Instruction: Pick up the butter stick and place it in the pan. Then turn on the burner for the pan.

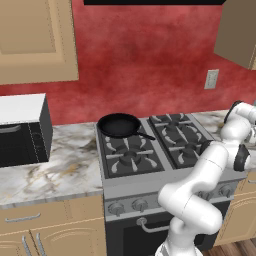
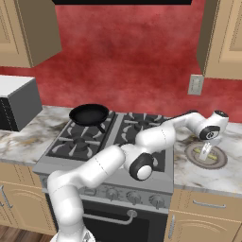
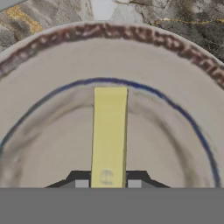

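- Red-walled kitchen; marble counter [image 2: 208, 175] runs either side of the stove [image 2: 94, 142], microwave [image 1: 22, 130] at far left.
- You have the pan [image 1: 119, 125] on the stove's rear left burner, handle pointing toward the stove's middle.
- Plate [image 3: 52, 61] sits on the counter right of the stove; the butter stick [image 3: 109, 135] lies on it.
- Your gripper [image 3: 108, 183] is down over the plate, fingers [image 3: 81, 183] closed against both sides of the butter stick's middle.

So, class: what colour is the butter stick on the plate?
Pale yellow butter stick, clearest in the hand view.
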{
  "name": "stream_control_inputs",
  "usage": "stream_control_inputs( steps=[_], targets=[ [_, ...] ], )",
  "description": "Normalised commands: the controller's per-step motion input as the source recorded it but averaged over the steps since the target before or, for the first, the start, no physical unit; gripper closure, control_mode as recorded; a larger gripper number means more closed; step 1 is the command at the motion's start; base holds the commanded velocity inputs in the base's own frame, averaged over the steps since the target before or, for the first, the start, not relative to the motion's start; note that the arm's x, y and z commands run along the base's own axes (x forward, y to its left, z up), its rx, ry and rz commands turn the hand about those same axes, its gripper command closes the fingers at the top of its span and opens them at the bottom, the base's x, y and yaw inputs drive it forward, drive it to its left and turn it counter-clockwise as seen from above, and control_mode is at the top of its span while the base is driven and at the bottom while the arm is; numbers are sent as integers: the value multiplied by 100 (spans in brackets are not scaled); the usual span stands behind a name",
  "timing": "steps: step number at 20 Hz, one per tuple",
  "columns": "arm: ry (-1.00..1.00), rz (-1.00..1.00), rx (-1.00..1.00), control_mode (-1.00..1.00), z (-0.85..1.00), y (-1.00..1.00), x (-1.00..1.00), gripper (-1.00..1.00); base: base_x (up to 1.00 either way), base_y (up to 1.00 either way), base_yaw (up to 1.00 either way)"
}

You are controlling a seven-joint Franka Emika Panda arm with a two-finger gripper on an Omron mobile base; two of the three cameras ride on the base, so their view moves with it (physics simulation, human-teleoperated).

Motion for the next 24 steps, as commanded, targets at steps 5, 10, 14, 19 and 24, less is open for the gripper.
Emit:
stream_control_inputs(
  steps=[5,10,14,19,24],
  targets=[
    [0,2,0,-100,0,1,-1,100,0,0,0],
    [-1,-1,0,-100,23,23,0,100,0,0,0],
    [-1,-6,0,-100,21,43,-5,100,0,0,0],
    [-3,-7,-3,-100,2,51,-20,100,0,0,0],
    [-10,-4,-10,-100,0,50,-47,100,0,0,0]
  ],
)
